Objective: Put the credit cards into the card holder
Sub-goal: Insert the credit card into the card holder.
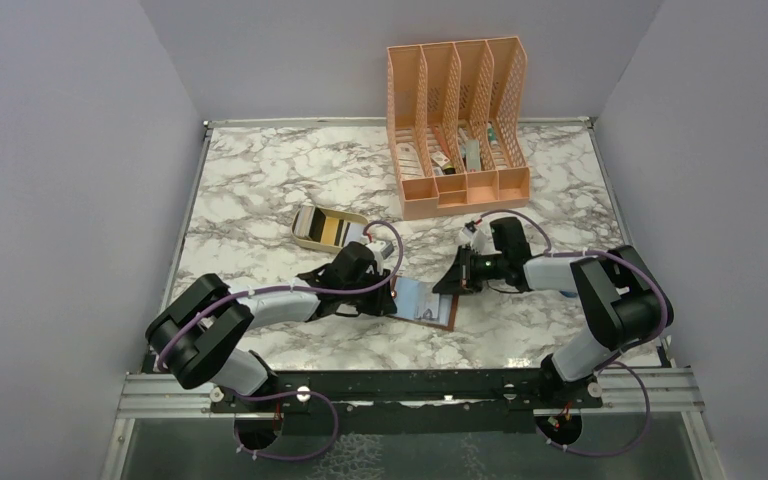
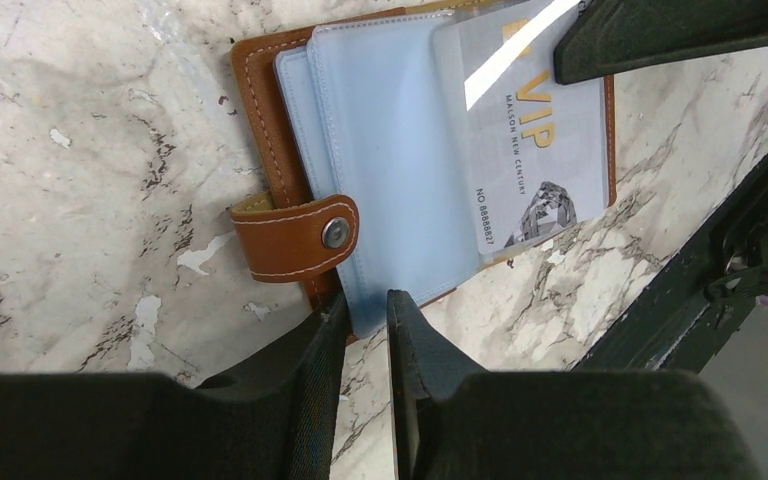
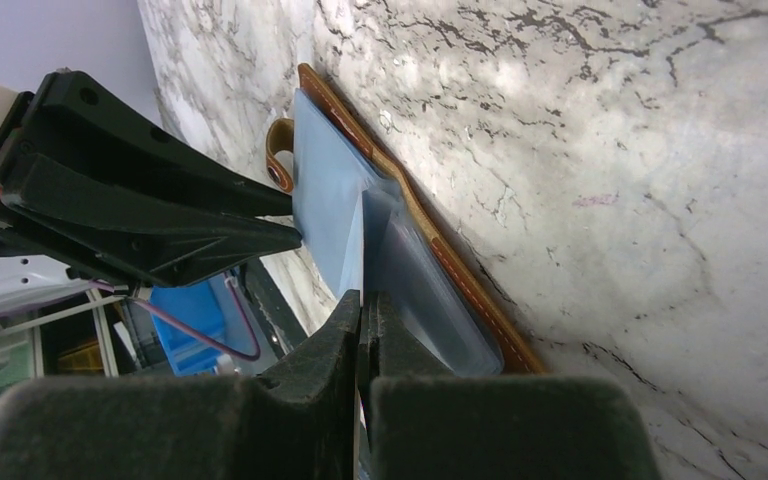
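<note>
The card holder (image 1: 430,302), brown leather with a snap tab (image 2: 295,238) and pale bluish pockets (image 2: 390,170), lies open on the marble table between the two arms. My left gripper (image 2: 368,305) is part open around its near edge, one finger on each side of a pocket corner. A pale credit card (image 2: 540,150) printed "VIP" sits partway in the right-hand pocket. My right gripper (image 3: 363,300) is shut on the card's outer end, right at the holder's edge (image 3: 440,250). More credit cards (image 1: 332,230) lie in a beige tray.
The small beige oval tray (image 1: 303,236) sits just behind my left gripper (image 1: 390,292). A tall peach mesh file organiser (image 1: 460,120) stands at the back right, behind my right gripper (image 1: 450,282). Grey walls close in the table on the left, right and back.
</note>
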Robot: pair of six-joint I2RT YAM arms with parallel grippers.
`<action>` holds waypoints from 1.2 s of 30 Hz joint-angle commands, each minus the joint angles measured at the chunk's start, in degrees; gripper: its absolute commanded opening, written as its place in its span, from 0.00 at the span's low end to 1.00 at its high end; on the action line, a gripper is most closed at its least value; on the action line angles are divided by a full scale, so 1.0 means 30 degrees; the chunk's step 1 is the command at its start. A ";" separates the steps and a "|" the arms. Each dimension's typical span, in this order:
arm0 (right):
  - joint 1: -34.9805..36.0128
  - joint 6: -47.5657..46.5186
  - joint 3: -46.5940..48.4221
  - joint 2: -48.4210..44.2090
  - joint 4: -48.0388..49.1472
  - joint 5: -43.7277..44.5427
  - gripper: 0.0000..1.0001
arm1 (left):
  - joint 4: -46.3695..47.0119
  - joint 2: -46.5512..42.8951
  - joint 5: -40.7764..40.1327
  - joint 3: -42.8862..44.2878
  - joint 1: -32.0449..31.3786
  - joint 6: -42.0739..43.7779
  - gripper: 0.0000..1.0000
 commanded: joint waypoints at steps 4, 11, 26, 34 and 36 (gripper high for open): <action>0.0044 0.0666 -0.0713 -0.0427 0.2017 0.1300 0.01 | 0.0329 -0.0359 0.0022 -0.0654 -0.0365 -0.1018 0.24; 0.0026 0.1070 -0.1218 -0.0069 0.2715 0.1253 0.01 | 0.1025 -0.0321 0.0372 -0.0754 -0.0472 -0.1552 0.24; 0.0757 0.1521 -0.1274 0.0700 0.3642 0.1585 0.01 | 0.1325 -0.0320 0.0390 -0.0732 -0.0527 -0.1761 0.24; 0.1437 0.1837 -0.0945 0.0839 0.3837 0.2293 0.01 | 0.1646 -0.0270 0.0565 -0.0709 -0.0644 -0.2047 0.24; 0.1491 0.1899 -0.0937 0.0788 0.3950 0.2545 0.01 | 0.1746 -0.0277 0.0573 -0.0768 -0.0698 -0.2163 0.24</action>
